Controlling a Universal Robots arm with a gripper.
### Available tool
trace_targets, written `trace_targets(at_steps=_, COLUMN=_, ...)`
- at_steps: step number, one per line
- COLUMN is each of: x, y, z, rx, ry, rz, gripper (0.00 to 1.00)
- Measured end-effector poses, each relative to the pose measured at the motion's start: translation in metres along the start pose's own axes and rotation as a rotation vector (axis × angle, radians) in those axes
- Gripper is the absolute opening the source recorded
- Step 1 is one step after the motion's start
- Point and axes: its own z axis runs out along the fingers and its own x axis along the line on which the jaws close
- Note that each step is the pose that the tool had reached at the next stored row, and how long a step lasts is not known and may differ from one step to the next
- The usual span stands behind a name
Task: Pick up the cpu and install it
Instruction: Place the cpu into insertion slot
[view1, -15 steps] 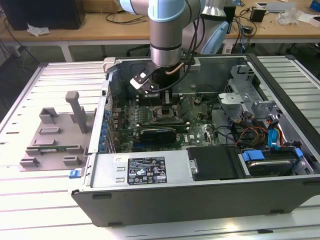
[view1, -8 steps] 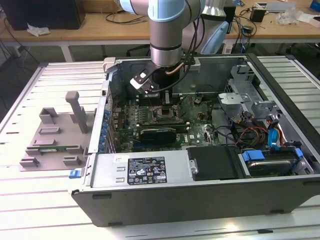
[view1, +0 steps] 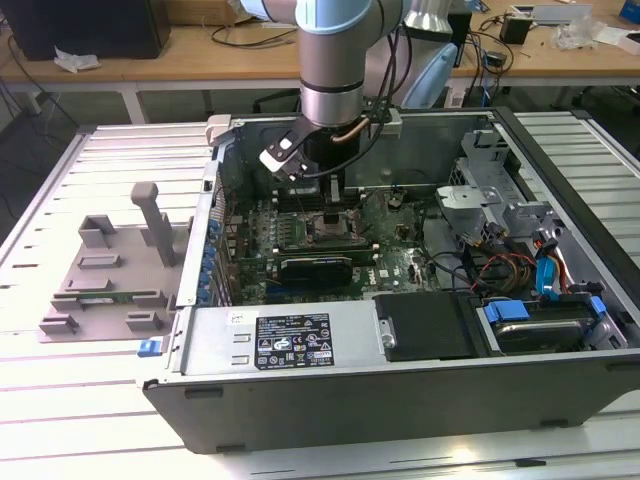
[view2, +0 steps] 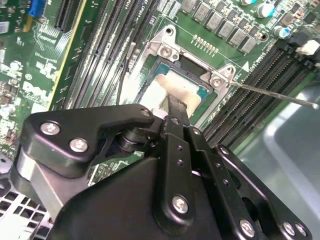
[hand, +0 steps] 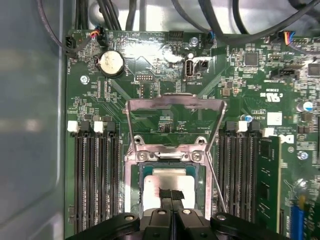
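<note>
I saw a grey plastic tray lying on the slatted table just beside the open computer case, whose green motherboard carried a round coin battery and black memory slots.

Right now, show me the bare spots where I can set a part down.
Free: slatted table on the exterior view's left, bordered by the grey tray and the computer case. Crowded: inside the case, around the claw over the cpu.

Arm approx vertical, wrist pointing straight down, gripper low w/ fingers pinched tight together.
</note>
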Motion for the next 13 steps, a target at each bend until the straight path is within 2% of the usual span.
trace_targets(at_steps=2, x=0.0, y=0.0001, z=-0.0069, rx=0.0, ry=0.0, rz=0.0, gripper=0.11)
trace_targets(at_steps=4, x=-0.0001, y=0.0002, z=-0.0181, rx=0.0, ry=0.0001, rz=0.0, gripper=0.11)
trace_targets(at_steps=6, x=-0.0003, y=0.0004, z=-0.0256, rx=-0.0001, ry=0.0001, rz=0.0, gripper=0.11)
trace_targets(at_steps=9, x=-0.0006, y=0.0007, z=-0.0445, rx=0.0, ry=0.0, rz=0.0, gripper=0.11)
trace_targets(at_steps=10, x=-0.0006, y=0.0008, z=-0.048, rx=0.0001, ry=-0.0001, rz=0.0, gripper=0.11)
trace_targets(at_steps=13, x=-0.0005, y=0.0008, z=-0.0488, rx=0.0, ry=0.0, rz=0.0, gripper=0.11)
